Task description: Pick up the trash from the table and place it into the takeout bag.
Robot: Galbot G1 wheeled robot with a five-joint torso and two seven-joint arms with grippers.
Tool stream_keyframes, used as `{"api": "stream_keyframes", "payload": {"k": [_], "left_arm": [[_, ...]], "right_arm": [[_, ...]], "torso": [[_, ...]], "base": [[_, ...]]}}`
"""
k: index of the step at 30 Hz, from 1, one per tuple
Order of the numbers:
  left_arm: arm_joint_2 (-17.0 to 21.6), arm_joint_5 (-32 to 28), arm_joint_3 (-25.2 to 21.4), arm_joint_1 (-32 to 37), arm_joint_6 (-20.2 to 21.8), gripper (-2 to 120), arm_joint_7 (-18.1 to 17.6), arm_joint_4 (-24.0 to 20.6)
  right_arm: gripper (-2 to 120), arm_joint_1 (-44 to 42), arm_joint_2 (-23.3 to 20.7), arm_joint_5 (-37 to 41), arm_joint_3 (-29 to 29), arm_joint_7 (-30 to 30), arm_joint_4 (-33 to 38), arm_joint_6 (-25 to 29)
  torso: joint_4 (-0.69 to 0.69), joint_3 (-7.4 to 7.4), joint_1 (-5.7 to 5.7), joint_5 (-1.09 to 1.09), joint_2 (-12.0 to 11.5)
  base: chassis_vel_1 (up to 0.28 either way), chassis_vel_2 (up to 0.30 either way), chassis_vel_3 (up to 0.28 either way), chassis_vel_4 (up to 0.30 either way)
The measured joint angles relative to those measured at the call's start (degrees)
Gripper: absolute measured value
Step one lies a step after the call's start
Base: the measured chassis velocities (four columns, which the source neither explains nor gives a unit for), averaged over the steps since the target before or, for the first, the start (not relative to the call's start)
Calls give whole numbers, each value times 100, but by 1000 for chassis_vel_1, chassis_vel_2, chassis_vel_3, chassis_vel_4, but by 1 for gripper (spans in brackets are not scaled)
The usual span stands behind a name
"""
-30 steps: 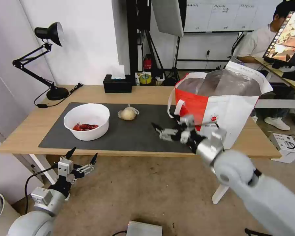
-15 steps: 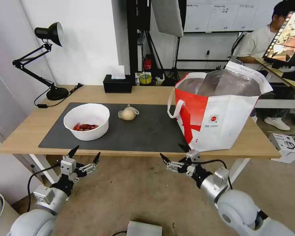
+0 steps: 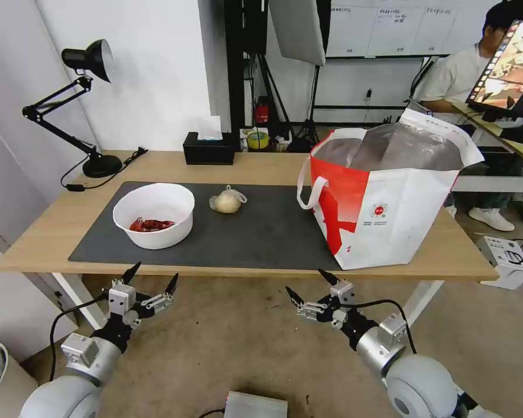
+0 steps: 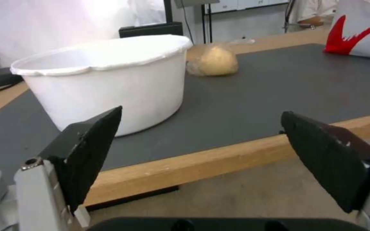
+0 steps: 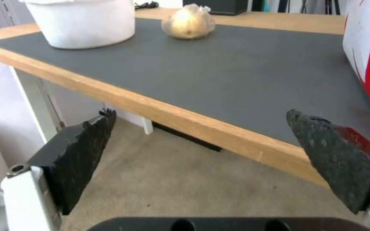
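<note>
Both arms hang below the front edge of the tabletop [image 3: 46, 235], neither over the work. Left hand [image 3: 151, 280] sits in front of the white bowl [image 3: 153, 213], fingers spread wide, nothing in them. Right hand [image 3: 312, 285] is under the edge near the takeout bag [image 3: 389, 203], also released and empty. Reads as a between-picks state: two trash items are left on the dark grey mat [image 3: 261, 232], none in a grip. The bowl, with red scraps at the bottom, stands toward the mat's left end. The knotted clear bag [image 3: 227, 201] with a beige lump lies just to its right, apart from it and closer to mid-mat. The takeout bag stands upright at the right end, mouth open, foil lining showing, white loop handle hanging on its near-left side. My guess at the next move: right arm is closest to the takeout bag, so lift that hand above tabletop height and bring it over the mat near the bag, left arm staying put. The bowl is a wide, thin-walled tub, so when moving it, grip one side and keep it level or the scraps spill. Then carry it across the mat and clear the tall bag lip before letting go. The knotted bag is soft and would suit either arm. Writing: the bag carries a small round red logo [image 3: 379, 210] with a line of tiny print below, too small to read. Black tissue box [image 3: 208, 147] at the back is unmarked from here and isn't trash.
</note>
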Motion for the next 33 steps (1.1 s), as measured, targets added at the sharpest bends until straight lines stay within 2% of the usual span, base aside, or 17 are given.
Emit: {"api": "stream_keyframes", "payload": {"k": [17, 21, 23, 24, 27, 28, 30, 31, 33], "left_arm": [[-15, 43, 17, 45, 0, 100, 6, -60], [50, 36, 36, 6, 0, 100, 7, -51], [63, 31, 55, -18, 1, 100, 7, -27], [63, 31, 55, -18, 1, 100, 7, -27], [50, 30, 112, -61, 13, 100, 9, 9], [50, 30, 112, -61, 13, 100, 9, 9], [14, 41, 134, -73, 21, 100, 5, 35], [14, 41, 134, -73, 21, 100, 5, 35], [-35, 66, 141, -71, 23, 100, -2, 65]], "right_arm": [[100, 58, -53, 39, 22, 12, 31, 34], [100, 465, -88, 220, -132, 89, -55, -15], [100, 1054, -121, 437, -387, 173, -269, -176], [100, 1054, -121, 437, -387, 173, -269, -176], [100, 2240, -71, 794, -1035, 324, -748, -429], [100, 2240, -71, 794, -1035, 324, -748, -429], [100, 3011, 59, 1105, -1535, 424, -1082, -582], [100, 3011, 59, 1105, -1535, 424, -1082, -582], [100, 3886, 326, 1431, -2084, 543, -1524, -751]], "torso": [[0, 0, 0, 0, 0], [-1, 0, 0, 0, 0], [-1, 0, 0, 1, 0], [-1, 0, 0, 1, 0], [-2, 1, 0, 0, 0], [-2, 1, 0, 0, 0], [2, 2, 1, -1, -1], [2, 2, 1, -1, -1], [-1, 1, 1, -1, -1]], "base": [[0, 0, 0, 0], [0, 0, 0, 0], [0, 0, 0, 0], [0, 0, 0, 0], [0, 0, 0, 0], [0, 0, 0, 0], [0, 0, 0, 0], [0, 0, 0, 0], [0, 0, 0, 0]]}}
